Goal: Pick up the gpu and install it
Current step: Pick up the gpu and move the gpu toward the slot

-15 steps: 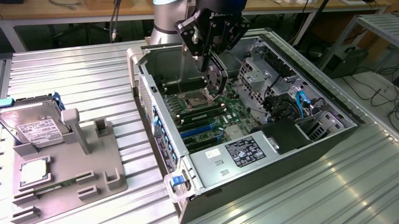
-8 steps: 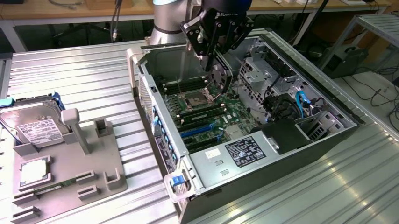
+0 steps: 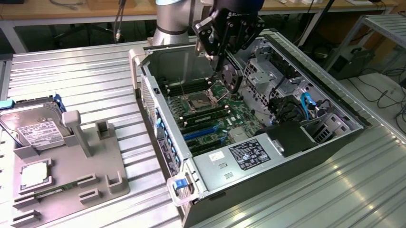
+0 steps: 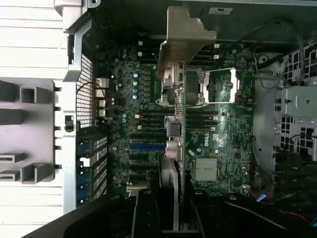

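Gripper [image 3: 221,59] is holding the gpu [image 3: 229,80], its jaws standing narrow because they are pinching the thin card across its flat faces. The card is hanging inside the open computer case [image 3: 285,190], over the motherboard [image 3: 209,121] near the CPU socket [image 3: 198,100]. Its metal bracket [image 4: 185,37] is pointing away from the fingers, probably leaving that end free for seating near the blue slots [image 4: 146,147].
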Controlling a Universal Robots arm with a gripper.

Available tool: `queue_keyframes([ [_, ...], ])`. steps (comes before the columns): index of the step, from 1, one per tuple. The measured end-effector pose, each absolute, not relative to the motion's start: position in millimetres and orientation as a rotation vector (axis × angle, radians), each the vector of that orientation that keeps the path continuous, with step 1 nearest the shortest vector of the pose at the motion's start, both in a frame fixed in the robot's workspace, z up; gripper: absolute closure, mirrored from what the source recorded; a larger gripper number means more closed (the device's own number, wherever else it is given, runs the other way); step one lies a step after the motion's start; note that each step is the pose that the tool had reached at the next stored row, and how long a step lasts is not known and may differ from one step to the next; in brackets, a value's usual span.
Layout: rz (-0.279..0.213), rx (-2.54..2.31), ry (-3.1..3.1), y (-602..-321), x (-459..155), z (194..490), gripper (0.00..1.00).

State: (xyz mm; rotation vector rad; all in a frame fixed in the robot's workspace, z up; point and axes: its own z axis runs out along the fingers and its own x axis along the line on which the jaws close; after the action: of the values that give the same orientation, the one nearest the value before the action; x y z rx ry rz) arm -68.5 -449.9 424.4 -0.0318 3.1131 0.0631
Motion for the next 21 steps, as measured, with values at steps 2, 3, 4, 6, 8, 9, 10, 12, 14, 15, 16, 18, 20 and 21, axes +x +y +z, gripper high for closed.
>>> queue_keyframes([
  [2,0.063,-0.032,3.113,-449.8,-63.4,424.3,0.72],
  [3,0.063,-0.032,3.113,-449.7,-60.6,424.3,0.72],
  [4,0.063,-0.032,3.113,-449.6,-57.8,424.3,0.72],
  [6,0.063,-0.032,3.113,-449.6,-52.3,424.2,0.72],
  [8,0.063,-0.032,3.113,-449.5,-44.9,424.1,0.72],
  [9,0.063,-0.032,3.113,-449.5,-41.2,424.0,0.72],
  [10,0.063,-0.032,3.113,-449.5,-37.7,423.9,0.72],
  [12,0.063,-0.032,3.113,-449.5,-30.1,423.9,0.72],
  [14,0.063,-0.032,3.113,-449.6,-23.6,423.7,0.72],
  [15,0.063,-0.032,3.113,-449.6,-20.5,423.6,0.72],
  [16,0.063,-0.032,3.113,-449.5,-17.8,423.6,0.72],
  [18,0.063,-0.032,3.113,-449.5,-13.2,423.4,0.72],
  [20,0.063,-0.032,3.113,-449.6,-10.3,423.4,0.72],
  [21,0.063,-0.032,3.113,-449.5,-10.1,423.4,0.72],
])
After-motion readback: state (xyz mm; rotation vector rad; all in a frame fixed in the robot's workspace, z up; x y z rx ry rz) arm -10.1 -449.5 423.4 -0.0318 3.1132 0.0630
